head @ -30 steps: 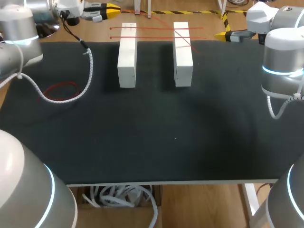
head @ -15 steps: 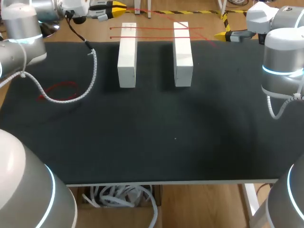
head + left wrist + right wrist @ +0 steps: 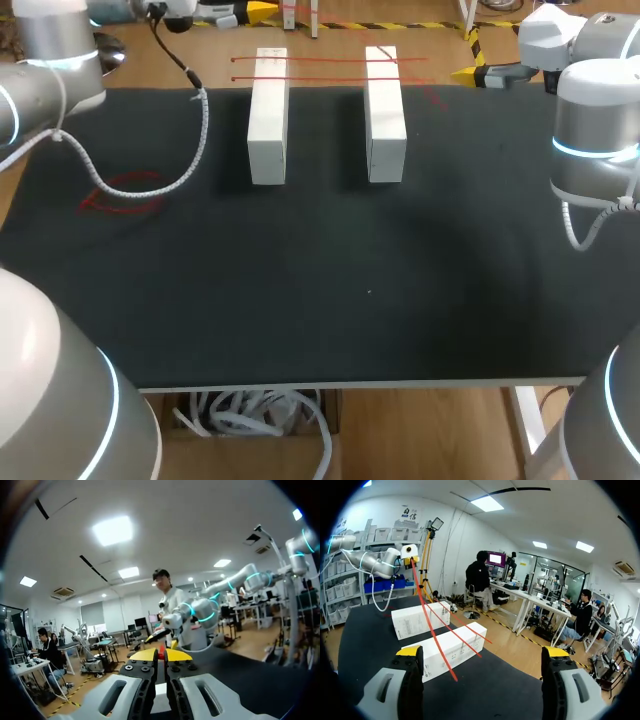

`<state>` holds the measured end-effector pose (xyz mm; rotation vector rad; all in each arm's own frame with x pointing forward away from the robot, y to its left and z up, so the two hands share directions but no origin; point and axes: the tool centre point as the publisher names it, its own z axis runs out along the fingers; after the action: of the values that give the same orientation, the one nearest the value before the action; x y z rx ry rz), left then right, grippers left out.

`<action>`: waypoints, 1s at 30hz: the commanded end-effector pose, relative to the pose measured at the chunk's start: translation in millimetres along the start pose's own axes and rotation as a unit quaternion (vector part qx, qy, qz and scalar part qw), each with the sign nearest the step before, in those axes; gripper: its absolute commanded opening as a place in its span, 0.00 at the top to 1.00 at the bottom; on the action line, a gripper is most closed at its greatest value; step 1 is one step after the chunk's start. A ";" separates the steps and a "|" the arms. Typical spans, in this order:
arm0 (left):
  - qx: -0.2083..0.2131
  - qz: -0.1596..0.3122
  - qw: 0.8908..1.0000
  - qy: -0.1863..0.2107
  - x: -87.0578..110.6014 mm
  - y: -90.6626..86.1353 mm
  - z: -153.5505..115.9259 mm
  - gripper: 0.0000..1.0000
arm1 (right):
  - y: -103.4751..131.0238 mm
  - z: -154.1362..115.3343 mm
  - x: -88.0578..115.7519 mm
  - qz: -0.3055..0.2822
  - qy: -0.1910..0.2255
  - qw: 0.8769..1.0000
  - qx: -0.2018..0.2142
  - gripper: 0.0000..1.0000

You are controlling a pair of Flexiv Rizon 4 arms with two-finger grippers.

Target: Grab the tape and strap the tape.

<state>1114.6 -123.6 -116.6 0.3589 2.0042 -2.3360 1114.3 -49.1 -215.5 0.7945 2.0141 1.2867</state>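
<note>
Now the left gripper [image 3: 255, 11] is further back and more toward the middle than half a second ago, beyond the far edge of the table [image 3: 330, 290]. The left arm has risen with it, and its cable [image 3: 195, 140] hangs a little differently over the table. The loose slanting strand of the tape [image 3: 320, 60] near the right block [image 3: 385, 115] has also shifted and now lies fainter, past the block's far right corner. The right gripper [image 3: 468, 73] has not moved.

Two straight strands of tape lie side by side across the far ends of the left block [image 3: 268, 115] and the right block. A red loop [image 3: 125, 190] lies flat on the table near the left side, under the cable.

From the left wrist, the left gripper [image 3: 161, 655] has its yellow tips pressed together on a red piece of the tape [image 3: 161, 654].

From the right wrist, the right gripper [image 3: 482, 652] has its fingers wide apart and holds nothing. The tape [image 3: 432, 630] runs from the far left gripper [image 3: 410, 550] over the two blocks [image 3: 420, 620] and ends between the fingers without touching them.
</note>
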 end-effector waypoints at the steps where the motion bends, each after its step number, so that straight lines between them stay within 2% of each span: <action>1: 0.016 -0.007 1.000 -0.005 -0.7 0.5 4.3 1.00 | -0.3 -0.2 -0.5 0.000 0.001 1.000 0.000 0.00; 9: 0.051 -0.018 0.998 -0.027 0.0 -2.2 14.5 1.00 | -0.3 -0.2 -0.5 0.000 0.001 1.000 0.000 0.00; 16: 0.048 -0.018 0.998 -0.036 -0.2 2.0 27.5 1.00 | -0.3 -0.2 -0.5 0.000 0.001 1.000 0.000 0.00; 20: 0.052 -0.015 0.998 -0.045 -0.7 2.3 28.1 1.00 | -0.3 -0.2 -0.5 0.000 0.001 1.000 0.000 0.00; 30: 0.055 -0.020 0.998 -0.035 1.3 0.9 23.4 1.00 | -0.3 -0.2 -0.5 0.000 0.001 1.000 0.000 0.00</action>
<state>1111.3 -149.4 -115.3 0.2398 1.8677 -2.4544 1114.3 -49.1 -215.5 0.7945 2.0141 1.2867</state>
